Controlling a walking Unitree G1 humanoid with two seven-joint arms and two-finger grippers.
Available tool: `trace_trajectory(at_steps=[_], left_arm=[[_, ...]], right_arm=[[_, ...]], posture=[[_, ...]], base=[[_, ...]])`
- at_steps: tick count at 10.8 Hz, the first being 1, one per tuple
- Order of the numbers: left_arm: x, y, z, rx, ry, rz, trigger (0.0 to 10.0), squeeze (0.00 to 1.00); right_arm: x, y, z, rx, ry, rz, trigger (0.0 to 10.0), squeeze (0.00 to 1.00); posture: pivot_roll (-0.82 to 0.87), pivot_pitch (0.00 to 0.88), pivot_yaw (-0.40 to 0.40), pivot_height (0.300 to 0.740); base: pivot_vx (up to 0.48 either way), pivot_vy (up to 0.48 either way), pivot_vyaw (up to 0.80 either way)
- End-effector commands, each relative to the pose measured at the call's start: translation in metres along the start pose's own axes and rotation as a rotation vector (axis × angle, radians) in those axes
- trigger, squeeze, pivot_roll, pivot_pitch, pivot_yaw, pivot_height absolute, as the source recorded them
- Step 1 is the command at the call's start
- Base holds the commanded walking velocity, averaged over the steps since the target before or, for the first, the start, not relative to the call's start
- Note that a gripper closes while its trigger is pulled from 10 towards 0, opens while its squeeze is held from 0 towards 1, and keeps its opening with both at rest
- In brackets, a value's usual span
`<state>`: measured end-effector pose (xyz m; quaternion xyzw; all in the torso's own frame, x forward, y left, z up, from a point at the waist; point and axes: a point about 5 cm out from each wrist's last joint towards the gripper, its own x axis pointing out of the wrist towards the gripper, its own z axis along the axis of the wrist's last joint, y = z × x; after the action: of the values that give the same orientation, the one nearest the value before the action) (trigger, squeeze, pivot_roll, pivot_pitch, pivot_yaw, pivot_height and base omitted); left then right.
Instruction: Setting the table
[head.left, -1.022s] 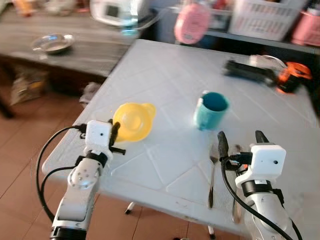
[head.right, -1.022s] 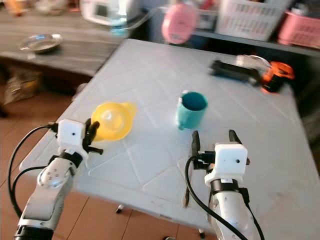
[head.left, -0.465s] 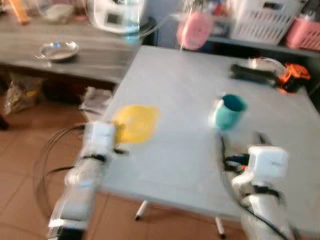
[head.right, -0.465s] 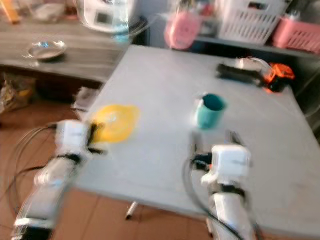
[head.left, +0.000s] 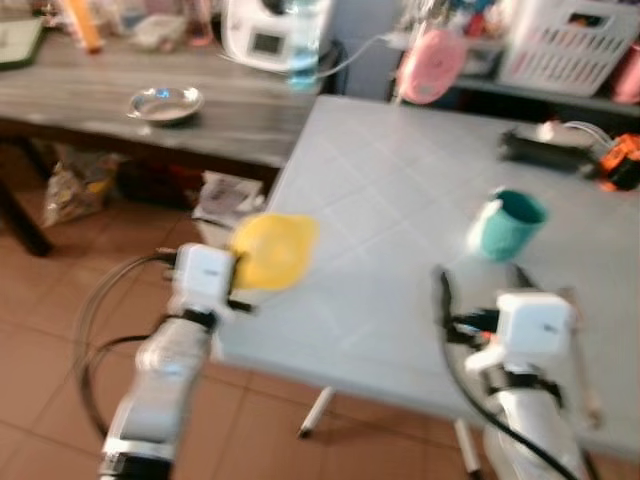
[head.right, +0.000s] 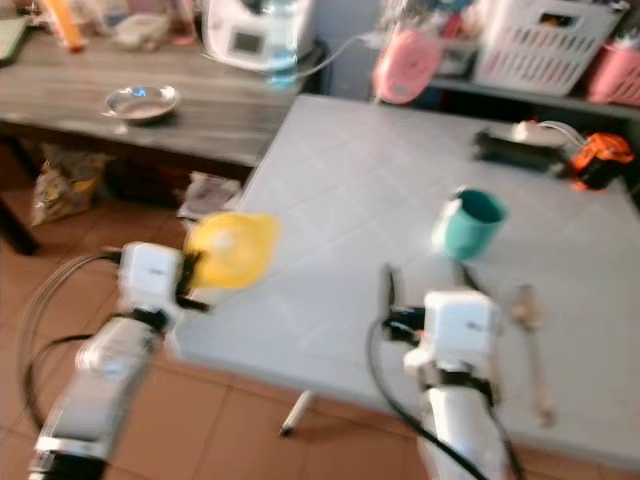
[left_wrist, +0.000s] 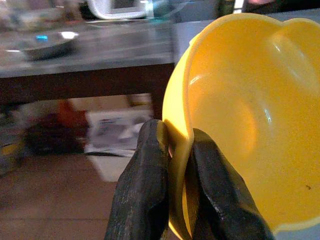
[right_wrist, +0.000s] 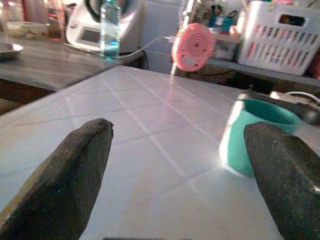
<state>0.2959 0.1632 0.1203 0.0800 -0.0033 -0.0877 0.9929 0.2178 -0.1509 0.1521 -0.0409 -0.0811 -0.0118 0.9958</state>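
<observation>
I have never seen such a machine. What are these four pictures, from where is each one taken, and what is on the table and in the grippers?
This is a humanoid robot with two silver arms, each ending in two black fingers. Two pictures come from its head cameras, looking down; the other two come from a camera on each wrist. The left gripper is shut on the rim of a yellow bowl, held at the edge of the white table. The right gripper is open and holds nothing. On the table stand a teal mug and, beside the right arm, a spoon. The head views are somewhat blurred.
</observation>
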Motion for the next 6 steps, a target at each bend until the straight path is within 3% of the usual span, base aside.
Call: trace_trajectory(at_steps=[1,6], left_arm=[[0.0018,-0.0097,0.0017,0.001,-0.014,-0.032,10.0,0.0],[0.0038,-0.0138,0.0012,0.001,-0.013,-0.043,10.0,0.0]], right_arm=[[-0.0011,-0.0072,0.0006,-0.019,0.0,-0.018,10.0,0.0],[-0.0009,-0.0084,0.0008,-0.024,-0.001,-0.019,10.0,0.0]], posture=[[0.09,0.094,-0.018,0.74],[0.08,0.097,-0.02,0.74]], base=[[0.0,0.345,0.0],[0.0,0.43,0.0]])
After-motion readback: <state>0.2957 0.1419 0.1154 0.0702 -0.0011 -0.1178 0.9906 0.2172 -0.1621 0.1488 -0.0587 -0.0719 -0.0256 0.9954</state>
